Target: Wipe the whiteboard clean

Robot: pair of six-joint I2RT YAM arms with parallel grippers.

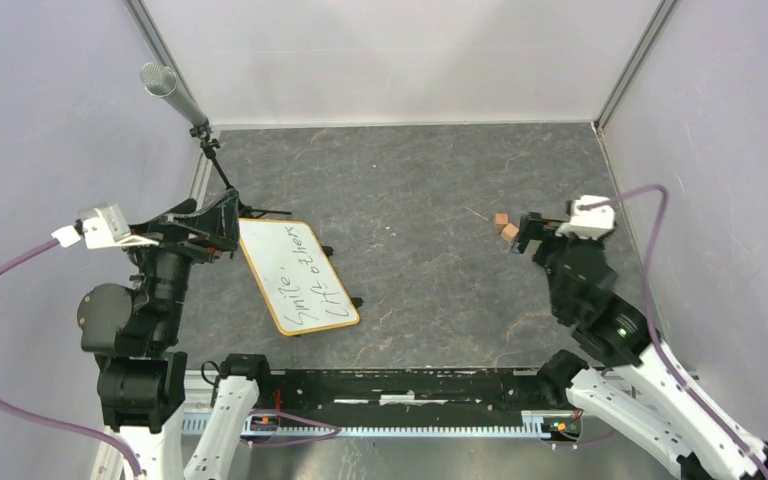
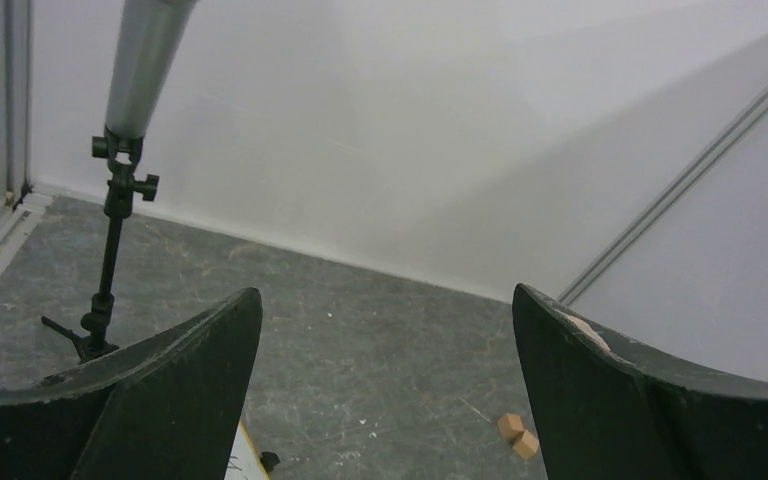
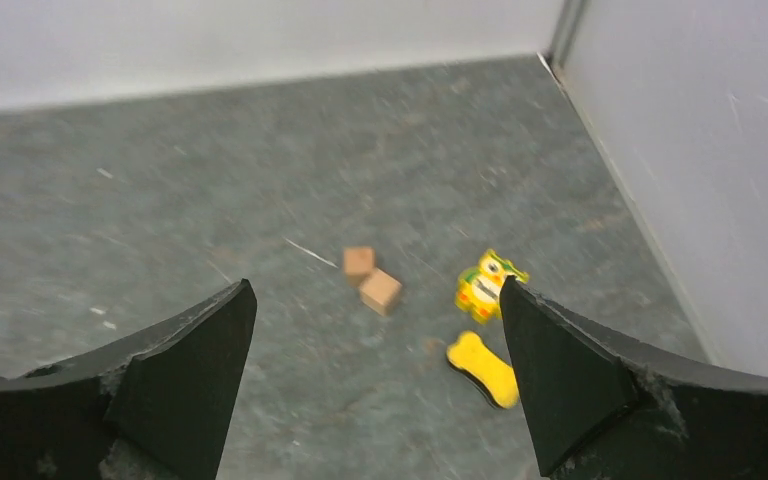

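Grey table [image 1: 410,180], whiteboard [image 1: 295,275] mostly cut off in left wrist view

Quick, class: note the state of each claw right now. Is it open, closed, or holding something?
Left claw: open, holding nothing.
Right claw: open, holding nothing.

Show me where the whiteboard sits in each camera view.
Top external: whiteboard lies left of centre, writing still on it.
Left wrist: only its corner, at the bottom edge.
Right wrist: not in view.
Shared landmark: two wooden cubes, in all three.
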